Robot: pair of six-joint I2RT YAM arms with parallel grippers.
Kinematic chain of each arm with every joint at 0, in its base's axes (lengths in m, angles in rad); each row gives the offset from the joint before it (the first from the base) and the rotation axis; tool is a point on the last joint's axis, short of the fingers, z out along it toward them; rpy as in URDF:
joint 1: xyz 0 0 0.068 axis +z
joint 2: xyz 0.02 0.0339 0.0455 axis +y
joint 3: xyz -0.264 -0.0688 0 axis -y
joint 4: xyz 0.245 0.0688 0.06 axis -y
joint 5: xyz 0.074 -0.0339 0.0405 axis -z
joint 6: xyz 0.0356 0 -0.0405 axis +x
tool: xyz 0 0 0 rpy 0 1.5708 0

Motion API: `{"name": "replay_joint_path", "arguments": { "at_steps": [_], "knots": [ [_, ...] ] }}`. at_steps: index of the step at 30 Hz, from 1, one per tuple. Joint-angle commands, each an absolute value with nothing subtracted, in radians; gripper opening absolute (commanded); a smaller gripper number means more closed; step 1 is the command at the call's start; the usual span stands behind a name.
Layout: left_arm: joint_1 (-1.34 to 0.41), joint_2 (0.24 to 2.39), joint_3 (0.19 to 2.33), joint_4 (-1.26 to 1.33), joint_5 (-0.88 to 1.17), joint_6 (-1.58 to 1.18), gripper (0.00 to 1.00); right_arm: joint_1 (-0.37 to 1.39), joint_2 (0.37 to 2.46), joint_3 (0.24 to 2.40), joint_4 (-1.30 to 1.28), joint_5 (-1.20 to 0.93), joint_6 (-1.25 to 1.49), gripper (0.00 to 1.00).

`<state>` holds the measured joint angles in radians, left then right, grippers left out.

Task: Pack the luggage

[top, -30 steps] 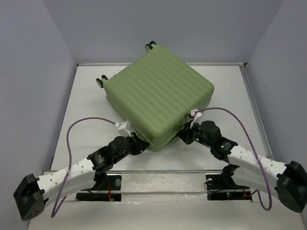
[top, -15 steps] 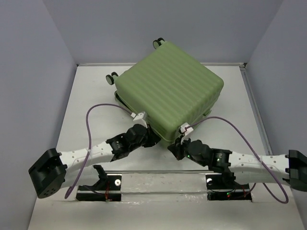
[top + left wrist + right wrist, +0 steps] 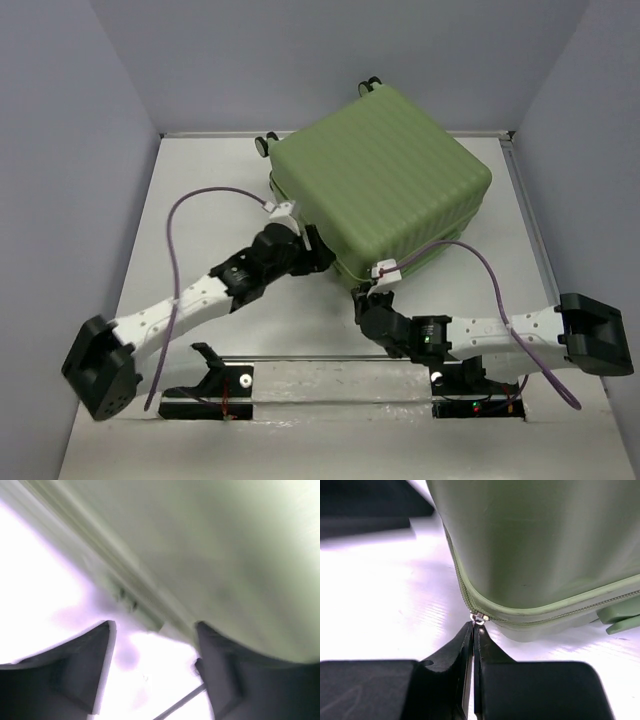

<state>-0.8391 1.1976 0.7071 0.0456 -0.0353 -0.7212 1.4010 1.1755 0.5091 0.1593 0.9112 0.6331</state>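
Note:
The luggage, a pale green ribbed hard-shell suitcase, lies closed on the white table, turned at an angle. My left gripper is at its near-left side and stands open. In the left wrist view the green shell fills the top, and nothing sits between the spread fingers. My right gripper is at the suitcase's near corner. In the right wrist view it is shut on the metal zipper pull, where the zip runs round the corner of the luggage.
Small black wheels stick out at the suitcase's far-left edge, and another one shows at the back. Grey walls enclose the table on three sides. Purple cables loop from both wrists. The arm bases sit at the near edge.
The suitcase has swung to the right and toward the back wall. My left gripper has opened and let go of its side. My right gripper has stayed shut at the zip and moved left.

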Motion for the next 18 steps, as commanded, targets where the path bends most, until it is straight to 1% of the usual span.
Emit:
{"name": "replay_joint_path", "arguments": {
  "at_steps": [1, 3, 4, 6, 7, 8, 9, 10, 12, 14, 15, 16, 18],
  "knots": [
    [-0.621, 0.836, 0.727, 0.015, -0.006, -0.637, 0.88, 1.471, 1.164, 0.554, 0.331, 0.827, 0.693, 0.07],
    [-0.521, 0.793, 0.793, -0.047, 0.049, -0.586, 0.92, 1.471, 1.149, 0.542, 0.331, 0.805, 0.689, 0.07],
    [-0.427, 0.804, 0.825, -0.087, 0.11, -0.571, 0.93, 1.471, 1.146, 0.538, 0.328, 0.799, 0.689, 0.07],
    [-0.346, 0.85, 0.885, -0.095, 0.173, -0.554, 0.94, 1.471, 1.137, 0.531, 0.325, 0.782, 0.687, 0.07],
    [-0.275, 0.92, 0.937, -0.077, 0.236, -0.551, 0.94, 1.471, 1.129, 0.529, 0.324, 0.769, 0.686, 0.07],
    [-0.275, 0.961, 0.965, -0.066, 0.236, -0.555, 0.95, 1.471, 1.127, 0.528, 0.322, 0.769, 0.683, 0.07],
    [-0.22, 1.007, 0.994, -0.057, 0.282, -0.558, 0.97, 1.471, 1.126, 0.528, 0.319, 0.758, 0.681, 0.07],
    [-0.2, 1.103, 1.055, -0.051, 0.297, -0.561, 0.99, 1.471, 1.124, 0.526, 0.315, 0.752, 0.678, 0.07],
    [-0.161, 1.196, 1.118, -0.045, 0.336, -0.564, 0.99, 1.471, 1.127, 0.531, 0.307, 0.733, 0.672, 0.07],
    [-0.132, 1.355, 1.216, -0.028, 0.392, -0.581, 0.99, 1.471, 1.137, 0.537, 0.295, 0.723, 0.669, 0.07],
    [-0.127, 1.356, 1.216, -0.028, 0.4, -0.584, 0.99, 1.471, 1.14, 0.538, 0.295, 0.718, 0.669, 0.07],
    [-0.123, 1.421, 1.26, -0.028, 0.408, -0.587, 0.99, 1.471, 1.14, 0.538, 0.291, 0.716, 0.667, 0.07],
    [-0.115, 1.478, 1.299, -0.028, 0.408, -0.598, 0.99, 1.471, 1.15, 0.538, 0.293, 0.701, 0.667, 0.07]
  ]
}}
